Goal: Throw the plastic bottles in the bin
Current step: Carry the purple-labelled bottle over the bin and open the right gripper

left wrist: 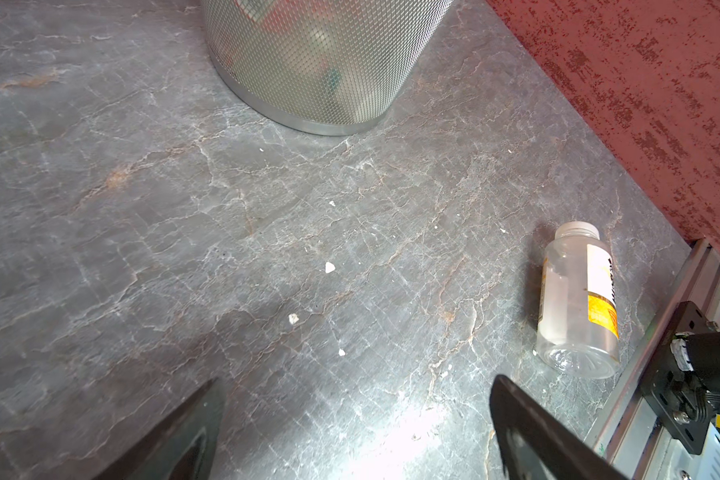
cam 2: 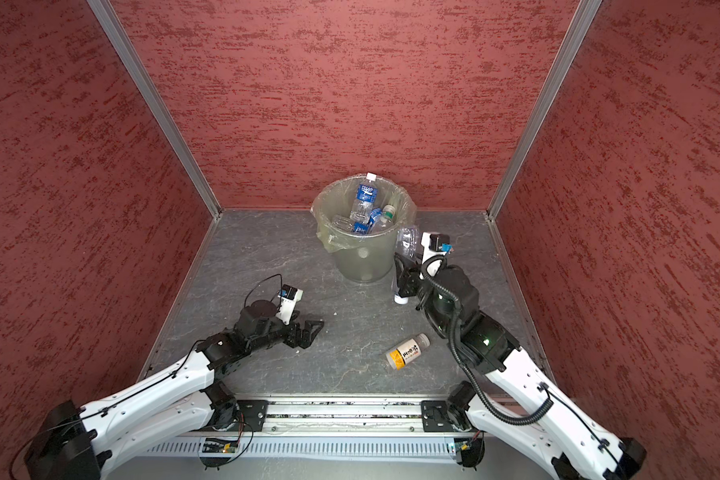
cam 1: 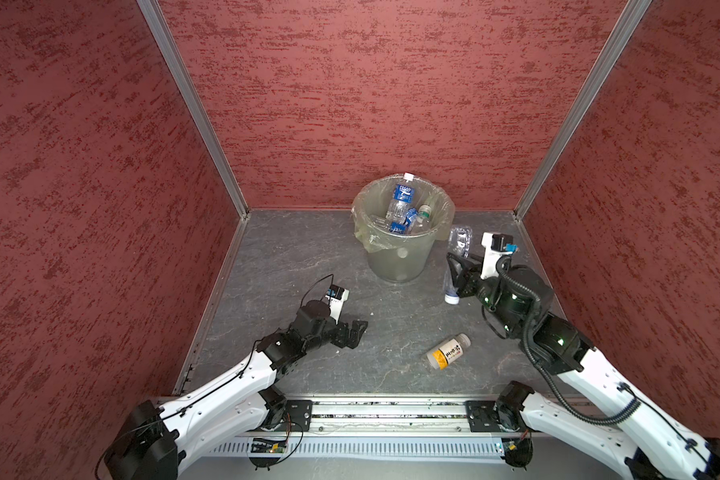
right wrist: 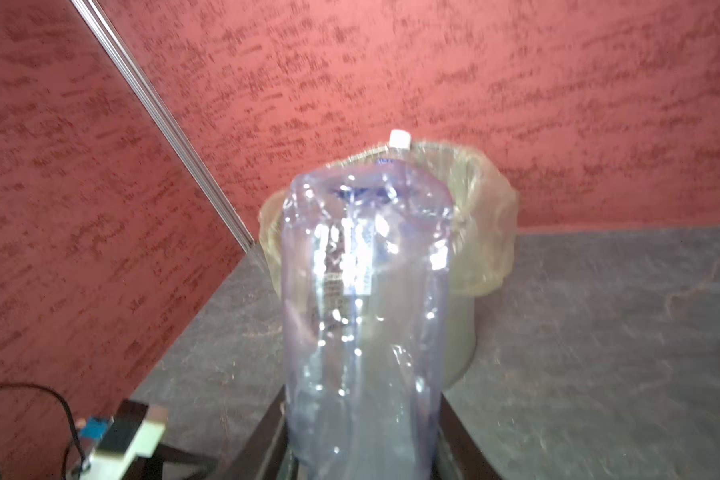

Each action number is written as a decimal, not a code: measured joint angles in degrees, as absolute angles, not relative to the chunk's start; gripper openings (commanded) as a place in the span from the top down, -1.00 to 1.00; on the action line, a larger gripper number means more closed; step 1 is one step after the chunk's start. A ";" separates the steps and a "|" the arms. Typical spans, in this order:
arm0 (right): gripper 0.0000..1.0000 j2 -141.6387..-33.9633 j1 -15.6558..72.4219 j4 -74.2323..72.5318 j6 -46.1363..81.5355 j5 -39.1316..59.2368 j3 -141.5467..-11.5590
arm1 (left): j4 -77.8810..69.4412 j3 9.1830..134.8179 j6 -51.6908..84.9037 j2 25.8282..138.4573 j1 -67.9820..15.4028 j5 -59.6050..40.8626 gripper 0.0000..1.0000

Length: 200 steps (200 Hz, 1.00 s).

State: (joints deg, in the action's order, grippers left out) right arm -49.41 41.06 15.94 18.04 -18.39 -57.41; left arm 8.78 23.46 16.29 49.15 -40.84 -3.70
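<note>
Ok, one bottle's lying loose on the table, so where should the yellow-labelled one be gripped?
Probably the labelled middle of the yellow-labelled bottle, from above, jaws across its width: it lies on its side, round and even there, narrower at the cap.

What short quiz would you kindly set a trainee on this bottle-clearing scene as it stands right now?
1. The right gripper is shut on a crumpled clear plastic bottle beside the round grey-green bag-lined bin. How many other bottles lie outside that bin?
2. True or false: the left gripper is open and empty.
3. Where is the stubby clear bottle with the white and yellow label? A: inside the bin. B: lying on the grey floor. C: in a gripper.
Key: 1 one; 2 true; 3 B.
</note>
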 measured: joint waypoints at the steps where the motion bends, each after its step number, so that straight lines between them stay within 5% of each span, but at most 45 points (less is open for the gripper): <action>1: 0.19 -49.91 41.06 15.73 17.89 -18.48 -57.98 | 8.80 23.46 16.29 49.12 -40.84 -3.73 -0.99; 39: 0.04 -72.27 39.35 11.53 12.69 -19.68 -79.70 | 9.06 23.27 17.26 47.86 -40.91 -3.29 -0.99; 68: -0.74 -94.59 34.94 12.36 10.09 -19.49 -103.88 | 8.99 22.70 17.93 47.99 -41.10 -3.29 -0.99; 92: -0.86 -106.67 32.23 16.71 9.15 -20.16 -116.92 | 9.17 22.70 18.50 47.59 -41.76 -3.11 -0.99; 200: -0.88 -78.74 31.42 16.95 10.57 -19.81 -93.06 | 12.23 23.75 19.70 45.56 -44.18 -1.15 -0.99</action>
